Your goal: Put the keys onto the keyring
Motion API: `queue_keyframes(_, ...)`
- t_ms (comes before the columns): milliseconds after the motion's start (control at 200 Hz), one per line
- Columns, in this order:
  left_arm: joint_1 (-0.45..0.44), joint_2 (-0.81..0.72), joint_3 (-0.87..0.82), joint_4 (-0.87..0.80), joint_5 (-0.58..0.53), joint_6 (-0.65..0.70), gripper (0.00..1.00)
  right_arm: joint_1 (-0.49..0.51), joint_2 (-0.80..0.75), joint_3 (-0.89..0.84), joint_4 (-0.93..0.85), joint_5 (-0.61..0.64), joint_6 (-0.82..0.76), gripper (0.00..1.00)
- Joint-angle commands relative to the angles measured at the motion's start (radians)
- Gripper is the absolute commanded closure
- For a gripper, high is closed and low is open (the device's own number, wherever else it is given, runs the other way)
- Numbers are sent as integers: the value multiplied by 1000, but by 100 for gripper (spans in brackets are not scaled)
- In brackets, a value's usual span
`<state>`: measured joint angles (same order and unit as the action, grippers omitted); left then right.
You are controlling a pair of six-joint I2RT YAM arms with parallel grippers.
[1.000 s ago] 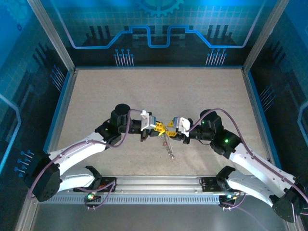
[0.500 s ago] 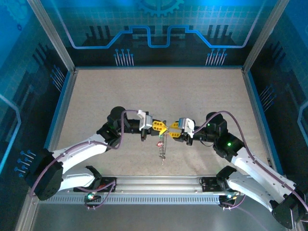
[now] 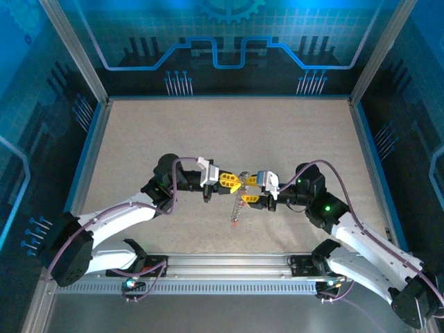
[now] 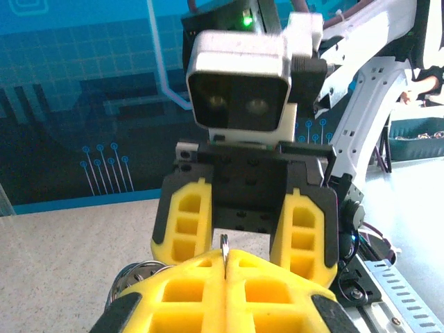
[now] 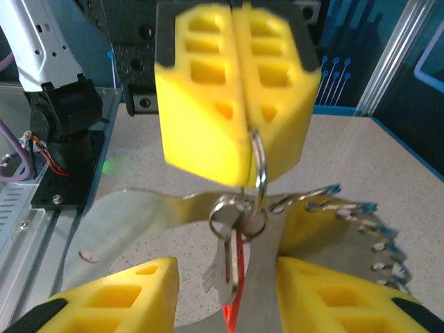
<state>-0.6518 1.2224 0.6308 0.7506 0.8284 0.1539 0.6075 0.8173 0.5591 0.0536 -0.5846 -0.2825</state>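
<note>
My left gripper is shut on the keyring, a thin grey metal loop that I see edge-on between its yellow fingertips. Below the loop hang the keys on small rings: silvery shafts and one plain red key. In the top view the keys dangle above the table between both arms. My right gripper faces the left one with its fingers open on either side of the hanging keys, touching nothing. From the left wrist I see the right gripper spread wide.
The speckled beige table is walled by blue panels with metal corner posts. An aluminium rail carrying both arm bases runs along the near edge.
The right gripper has opened and let go. The keys now hang from the left gripper alone and have swung slightly. The right gripper shifted a little toward the near edge a second ago.
</note>
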Motion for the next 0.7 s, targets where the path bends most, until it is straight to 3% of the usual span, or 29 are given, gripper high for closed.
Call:
queue_keyframes(0,-2,10,-3,107,23,-26,100,-8,-9,-22,50,-5,56,58)
queue_keyframes(140,-2,13,3,107,34,-26,100,-4,3,-56,135,-9,122,59)
queue_keyframes(395,-3,-3,0,58,6,17,100,0,21,-74,243,-30,190,70)
queue_keyframes(695,-3,-7,-4,56,-5,24,100,1,20,-60,177,-3,165,94)
